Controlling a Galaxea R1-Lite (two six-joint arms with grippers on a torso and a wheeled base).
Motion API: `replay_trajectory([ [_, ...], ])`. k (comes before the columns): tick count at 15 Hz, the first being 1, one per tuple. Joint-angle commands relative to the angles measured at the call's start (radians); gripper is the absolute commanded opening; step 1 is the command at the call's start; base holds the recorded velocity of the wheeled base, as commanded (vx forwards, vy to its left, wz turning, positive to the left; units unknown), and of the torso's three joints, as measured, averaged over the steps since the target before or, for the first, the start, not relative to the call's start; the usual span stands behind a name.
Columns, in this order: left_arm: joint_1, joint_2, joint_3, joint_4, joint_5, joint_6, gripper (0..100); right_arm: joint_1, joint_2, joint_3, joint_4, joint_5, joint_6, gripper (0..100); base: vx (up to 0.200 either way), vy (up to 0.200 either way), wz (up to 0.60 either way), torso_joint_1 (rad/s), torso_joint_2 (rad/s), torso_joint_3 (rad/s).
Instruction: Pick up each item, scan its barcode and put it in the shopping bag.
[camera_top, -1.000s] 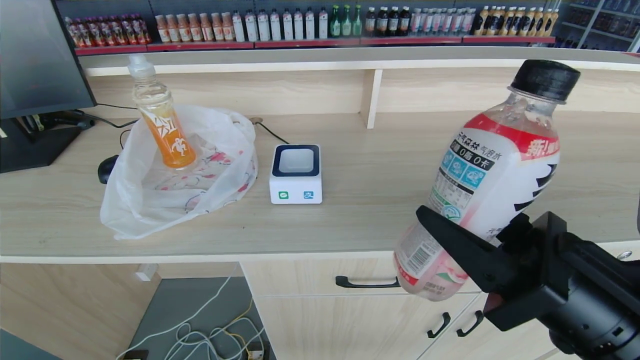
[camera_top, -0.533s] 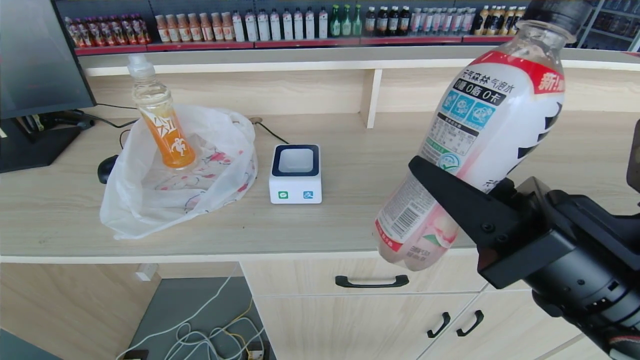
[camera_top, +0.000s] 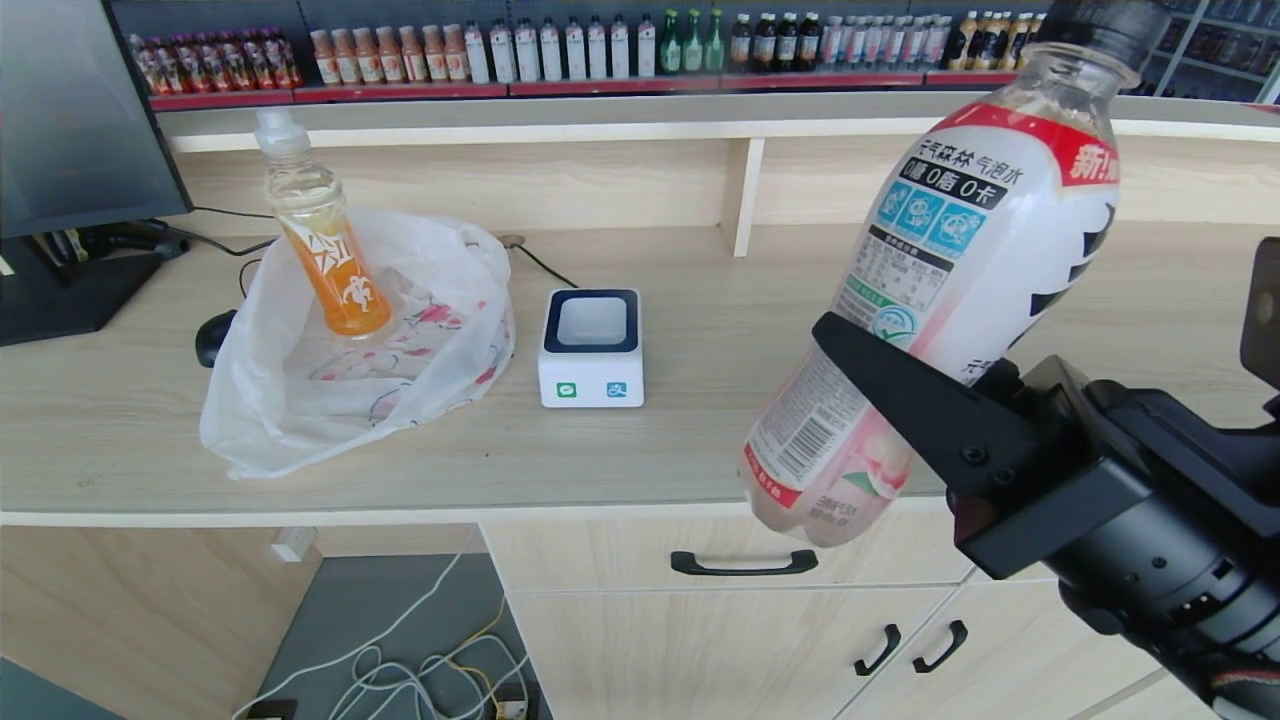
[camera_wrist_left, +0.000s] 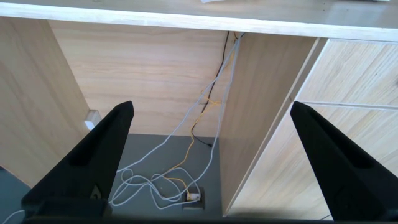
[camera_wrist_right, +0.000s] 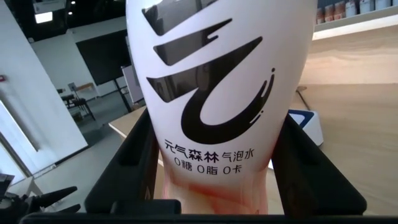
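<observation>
Left of the head view: thin, crinkly white plastic shopping bag (camera_top: 300, 400) slumped on the pale wood-grain counter (camera_top: 700, 440), with a slim clear bottle of orange drink (camera_top: 325, 250) upright inside. Centre: boxy white scanner with a dark-rimmed glass top (camera_top: 592, 347). Right: rounded clear plastic bottle with a glossy pink-and-white sleeve (camera_top: 950, 280), tilted, clamped low in the right end effector (camera_top: 915, 385). Left end effector (camera_wrist_left: 211, 112) spread apart, empty. Likely trouble: slick sleeve sliding in that low grip, or the barcode angled off the glass and unread.
</observation>
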Motion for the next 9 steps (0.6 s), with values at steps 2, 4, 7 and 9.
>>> replay_trajectory([
  [2, 0.000, 0.000, 0.000, 0.000, 0.000, 0.000, 100, 0.002, -0.003, 0.003, -0.001, 0.000, -0.001, 0, 0.000, 0.000, 0.00, 0.000, 0.00, 0.000],
  [4, 0.000, 0.000, 0.000, 0.000, 0.000, 0.000, 100, 0.005, -0.003, -0.002, -0.001, 0.005, 0.003, 0, 0.000, 0.000, 0.00, 0.000, 0.00, 0.000],
  [7, 0.000, 0.000, 0.000, 0.000, 0.000, 0.000, 100, 0.019, -0.014, 0.009, -0.001, 0.052, 0.006, 0, 0.000, 0.000, 0.00, 0.000, 0.00, 0.000],
  [9, 0.000, 0.000, 0.000, 0.000, 0.000, 0.000, 100, 0.019, -0.022, 0.012, -0.001, 0.060, 0.007, 0, 0.000, 0.000, 0.00, 0.000, 0.00, 0.000],
])
